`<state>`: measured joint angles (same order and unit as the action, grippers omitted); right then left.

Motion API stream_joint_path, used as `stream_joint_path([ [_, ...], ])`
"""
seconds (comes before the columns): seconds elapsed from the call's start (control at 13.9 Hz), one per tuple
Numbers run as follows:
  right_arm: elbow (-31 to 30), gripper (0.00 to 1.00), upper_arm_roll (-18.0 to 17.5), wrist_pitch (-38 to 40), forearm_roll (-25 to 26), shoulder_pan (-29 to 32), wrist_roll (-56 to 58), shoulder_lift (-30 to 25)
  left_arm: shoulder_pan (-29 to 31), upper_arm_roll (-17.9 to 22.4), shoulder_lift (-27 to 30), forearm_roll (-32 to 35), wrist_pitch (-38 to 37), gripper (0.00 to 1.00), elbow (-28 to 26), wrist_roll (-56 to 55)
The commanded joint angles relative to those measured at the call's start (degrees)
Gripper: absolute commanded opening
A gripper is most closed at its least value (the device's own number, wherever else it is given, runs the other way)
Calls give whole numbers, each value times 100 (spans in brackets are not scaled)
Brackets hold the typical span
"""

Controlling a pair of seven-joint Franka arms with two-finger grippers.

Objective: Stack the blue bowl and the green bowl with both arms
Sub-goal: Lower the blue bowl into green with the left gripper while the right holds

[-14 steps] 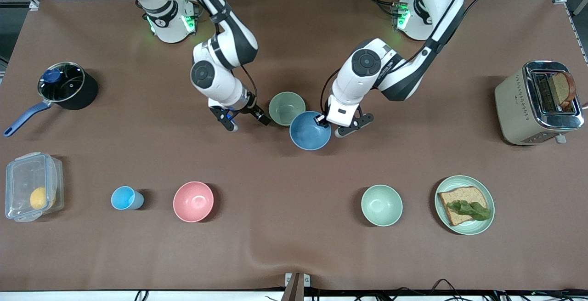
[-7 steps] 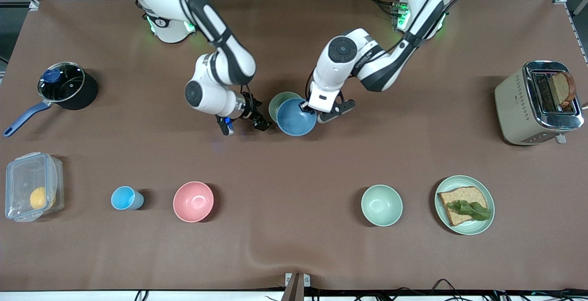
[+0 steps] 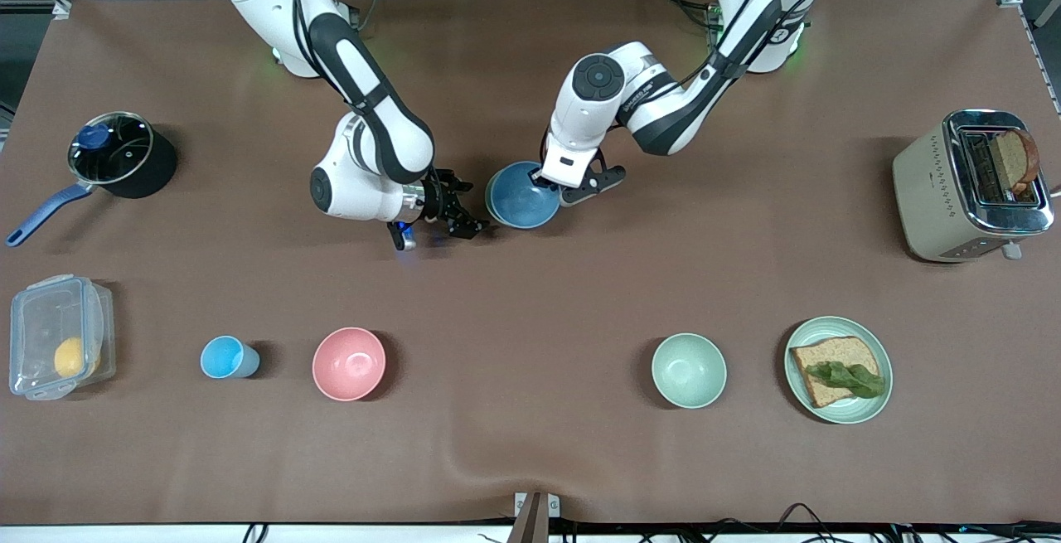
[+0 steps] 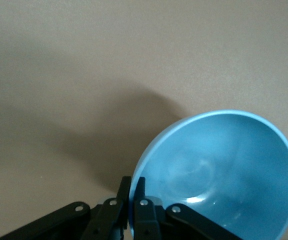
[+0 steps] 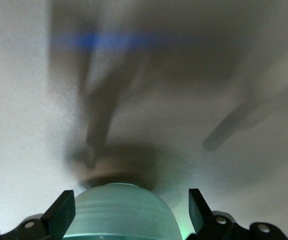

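Note:
The blue bowl [image 3: 522, 196] is over the green bowl and covers it in the front view. My left gripper [image 3: 550, 181] is shut on the blue bowl's rim, one finger inside and one outside; the left wrist view shows the grip [image 4: 133, 187] and the bowl's tilted inside [image 4: 224, 170]. My right gripper [image 3: 461, 218] is open, low beside the bowls toward the right arm's end. In the right wrist view the green bowl's outer wall [image 5: 121, 215] lies between its spread fingers [image 5: 130, 200], which do not touch it.
Nearer the front camera stand a light-blue cup [image 3: 225, 357], a pink bowl [image 3: 348, 363], a mint bowl [image 3: 688, 370] and a plate with bread [image 3: 870, 344]. A toaster [image 3: 928, 186], a pot [image 3: 153, 170] and a clear container [image 3: 56, 336] sit at the table's ends.
My left gripper has carried the blue bowl toward the right arm's end and over the green bowl. My right gripper has swung lower beside the bowls, fingers pointing at them.

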<state>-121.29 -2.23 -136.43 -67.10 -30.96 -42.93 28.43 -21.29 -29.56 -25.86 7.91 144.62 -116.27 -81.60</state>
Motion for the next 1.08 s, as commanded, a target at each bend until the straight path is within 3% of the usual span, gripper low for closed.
stream_joint_path([
  [0.0,35,100,-32,-24,-242,2,109,31,-94,20,-33,184,-39,0,52,-233],
  [1.0,44,100,-23,-24,-243,-7,118,31,-261,55,-560,211,-22,0,404,-242],
])
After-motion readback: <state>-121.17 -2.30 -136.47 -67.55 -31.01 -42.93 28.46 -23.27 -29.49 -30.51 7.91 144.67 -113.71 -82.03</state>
